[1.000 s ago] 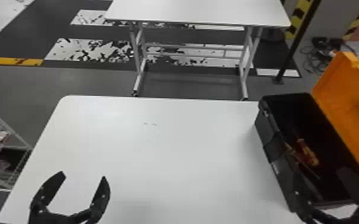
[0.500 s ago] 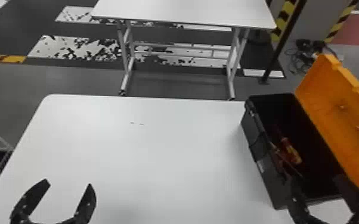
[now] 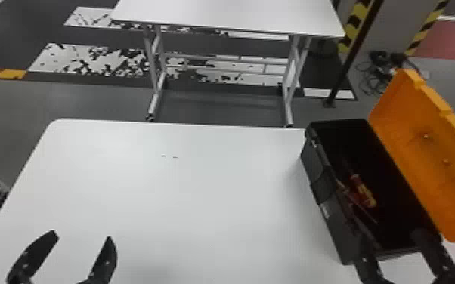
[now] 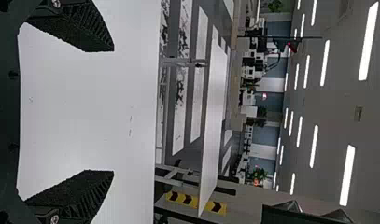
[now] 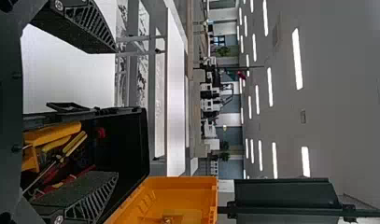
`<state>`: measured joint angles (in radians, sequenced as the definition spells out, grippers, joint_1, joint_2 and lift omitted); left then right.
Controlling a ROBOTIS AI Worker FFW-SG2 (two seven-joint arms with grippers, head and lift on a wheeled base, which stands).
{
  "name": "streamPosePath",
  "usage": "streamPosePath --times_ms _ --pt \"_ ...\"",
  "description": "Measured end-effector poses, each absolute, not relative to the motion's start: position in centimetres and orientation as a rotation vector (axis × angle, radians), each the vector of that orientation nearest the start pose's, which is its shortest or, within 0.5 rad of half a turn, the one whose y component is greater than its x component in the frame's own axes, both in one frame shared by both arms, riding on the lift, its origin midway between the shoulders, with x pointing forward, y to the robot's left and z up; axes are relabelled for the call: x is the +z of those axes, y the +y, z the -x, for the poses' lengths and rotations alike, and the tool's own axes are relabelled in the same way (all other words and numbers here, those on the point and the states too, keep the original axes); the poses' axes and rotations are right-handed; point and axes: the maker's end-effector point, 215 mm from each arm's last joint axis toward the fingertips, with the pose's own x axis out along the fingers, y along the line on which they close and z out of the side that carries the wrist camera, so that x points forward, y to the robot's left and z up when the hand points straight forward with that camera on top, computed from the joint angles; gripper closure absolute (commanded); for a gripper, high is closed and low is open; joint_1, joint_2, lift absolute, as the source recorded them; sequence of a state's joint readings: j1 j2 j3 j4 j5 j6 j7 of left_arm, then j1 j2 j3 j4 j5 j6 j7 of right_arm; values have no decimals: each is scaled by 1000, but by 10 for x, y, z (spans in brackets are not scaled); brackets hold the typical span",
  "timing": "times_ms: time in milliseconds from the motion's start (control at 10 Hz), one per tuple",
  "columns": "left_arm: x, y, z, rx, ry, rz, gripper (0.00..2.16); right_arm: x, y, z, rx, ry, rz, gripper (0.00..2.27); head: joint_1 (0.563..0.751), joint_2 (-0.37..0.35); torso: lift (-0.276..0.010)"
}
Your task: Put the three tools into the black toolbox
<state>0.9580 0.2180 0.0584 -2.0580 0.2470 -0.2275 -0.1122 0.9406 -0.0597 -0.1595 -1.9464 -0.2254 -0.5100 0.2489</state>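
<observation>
Left hand and right hand, each with fingers well apart

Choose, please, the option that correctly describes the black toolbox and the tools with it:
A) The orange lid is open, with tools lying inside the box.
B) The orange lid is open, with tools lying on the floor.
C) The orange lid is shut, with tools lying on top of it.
A: the orange lid is tipped back off the black toolbox, and tools with red and yellow handles lie inside.
</observation>
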Motion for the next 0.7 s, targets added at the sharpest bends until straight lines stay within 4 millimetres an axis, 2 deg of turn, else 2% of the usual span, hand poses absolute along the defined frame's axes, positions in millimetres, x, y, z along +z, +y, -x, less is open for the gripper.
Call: streamPosePath --times_ms 700 --pt "-422 243 -282 -179 240 67 63 -372 -282 -265 87 -20 -27 70 695 -86 -51"
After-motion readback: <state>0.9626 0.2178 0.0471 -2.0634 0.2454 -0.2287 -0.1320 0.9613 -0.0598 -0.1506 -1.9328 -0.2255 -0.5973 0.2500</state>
